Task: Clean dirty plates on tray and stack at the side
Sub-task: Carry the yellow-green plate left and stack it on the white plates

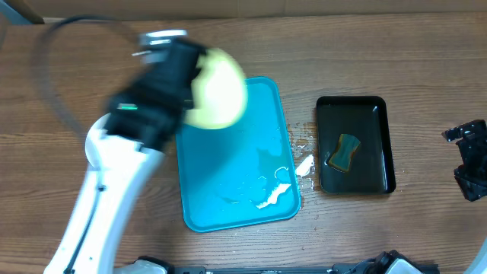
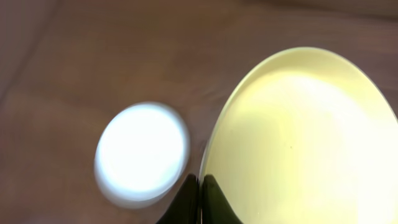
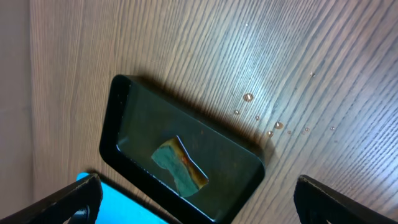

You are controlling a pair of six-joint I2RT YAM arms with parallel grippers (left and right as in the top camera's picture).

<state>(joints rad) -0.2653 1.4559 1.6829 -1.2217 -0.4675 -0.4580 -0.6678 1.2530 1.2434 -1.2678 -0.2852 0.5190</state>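
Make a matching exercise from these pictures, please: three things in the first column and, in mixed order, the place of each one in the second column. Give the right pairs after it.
Things
1. pale yellow plate
2. sponge
3. white plate

Places
a. lying in the black tray
b. held by its edge in the left claw, raised above the table
c. on the wooden table, seen blurred in the left wrist view

Pairs: 1-b, 2-a, 3-c

Table [image 1: 396, 53]: brown wood-grain top. On it: one turquoise tray [image 1: 221, 175]; one smaller black tray [image 1: 365, 129] to its right; a patch of water shining white and water droplets [image 3: 249, 97] on the wood between them. One white round plate [image 2: 142, 154], blurred, lies flat on the bare wood.
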